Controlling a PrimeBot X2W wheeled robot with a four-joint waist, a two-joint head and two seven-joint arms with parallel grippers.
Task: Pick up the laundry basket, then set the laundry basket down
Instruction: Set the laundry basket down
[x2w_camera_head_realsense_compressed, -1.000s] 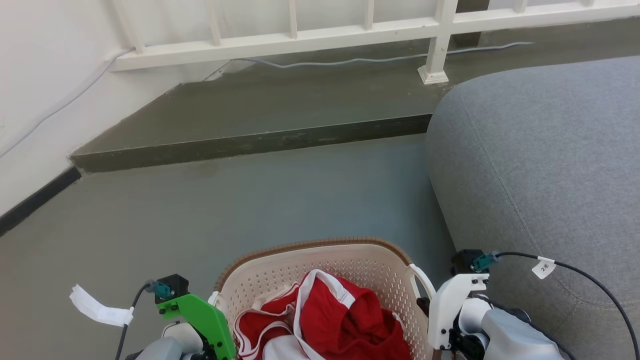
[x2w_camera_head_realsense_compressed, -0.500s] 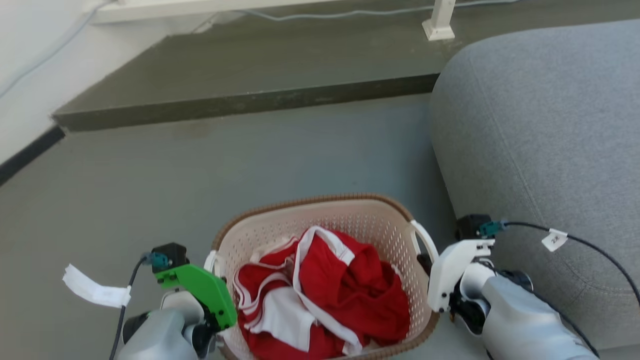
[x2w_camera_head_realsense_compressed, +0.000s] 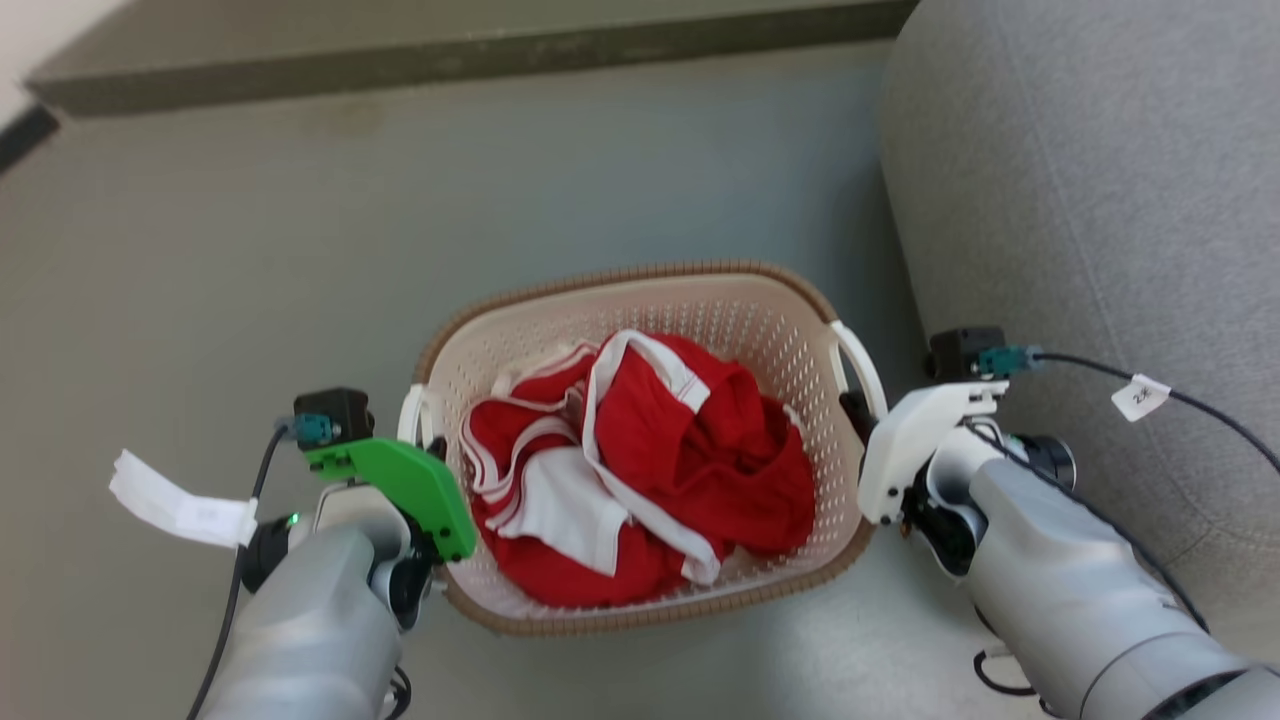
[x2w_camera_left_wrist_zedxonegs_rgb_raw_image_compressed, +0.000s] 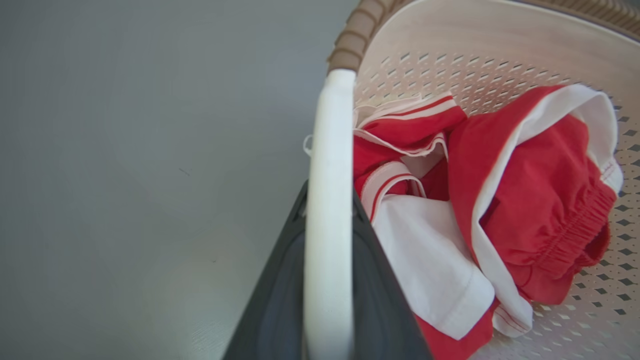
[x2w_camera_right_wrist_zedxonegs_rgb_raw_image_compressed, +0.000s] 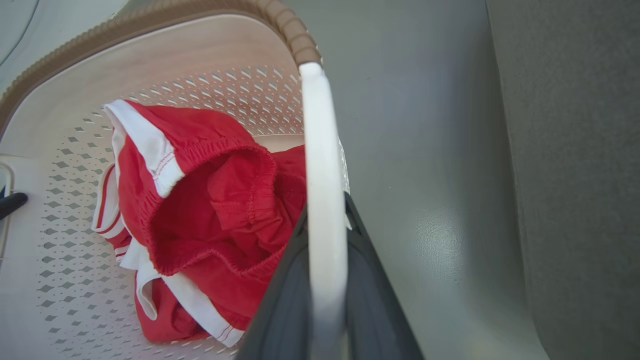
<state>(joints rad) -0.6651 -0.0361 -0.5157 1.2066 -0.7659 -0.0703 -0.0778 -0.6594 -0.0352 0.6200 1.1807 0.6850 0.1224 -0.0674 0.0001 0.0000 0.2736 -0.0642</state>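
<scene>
Red-and-white garments (x2w_camera_head_realsense_compressed: 640, 450) lie crumpled — grey upholstered seat (x2w_camera_head_realsense_compressed: 1100, 200) at right, grey floor (x2w_camera_head_realsense_compressed: 250, 250) around, dark raised step (x2w_camera_head_realsense_compressed: 450, 55) along the far edge.

- The left end effector (x2w_camera_left_wrist_zedxonegs_rgb_raw_image_compressed: 327, 215) is pinched on the laundry basket (x2w_camera_head_realsense_compressed: 640, 275), with one dark finger on each side of its white left handle (x2w_camera_left_wrist_zedxonegs_rgb_raw_image_compressed: 327, 150).
- The right end effector (x2w_camera_right_wrist_zedxonegs_rgb_raw_image_compressed: 326, 220) is clamped the same way on the white right handle (x2w_camera_right_wrist_zedxonegs_rgb_raw_image_compressed: 320, 150).
- The pale grey left forearm (x2w_camera_head_realsense_compressed: 300, 620) and right forearm (x2w_camera_head_realsense_compressed: 1060, 590) angle inward.
- The left wrist carries a green mount (x2w_camera_head_realsense_compressed: 400, 480), the right wrist a white mount (x2w_camera_head_realsense_compressed: 915, 440).
</scene>
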